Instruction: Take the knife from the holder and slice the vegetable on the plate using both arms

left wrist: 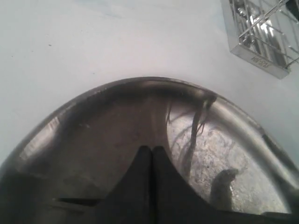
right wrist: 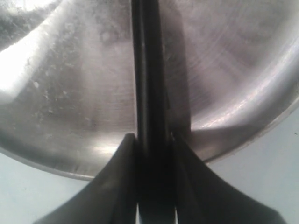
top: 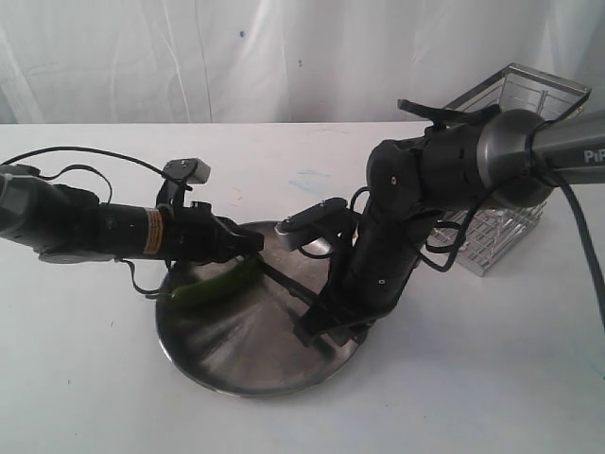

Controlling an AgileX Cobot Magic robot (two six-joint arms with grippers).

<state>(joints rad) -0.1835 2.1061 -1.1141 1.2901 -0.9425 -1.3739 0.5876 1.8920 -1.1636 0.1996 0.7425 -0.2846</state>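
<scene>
Where the right gripper closes, it grasps the knife: the black strip sits clamped between the two fingers and runs straight out from them over the plate. From the exterior camera this gripper hangs low over the plate's right side, and the blade slants away from it to the left, toward the chili. Its tip ends at the chili's right end; whether it touches cannot be told.

The left gripper is clenched, its fingers pressed flat together in the wrist view. In the exterior view its tips sit just above the chili's right end, over the far middle part of the plate; whether they press on the chili cannot be told.

The chili lies on the plate's left side, curved, one end near the left rim and the other toward the middle. The left arm reaches in nearly level from the left. The right arm comes in from the right and folds steeply down to the plate. Behind it, on the right of the white table, stands the holder, apart from the plate and partly hidden by the arm. A white cloth hangs behind the table.
</scene>
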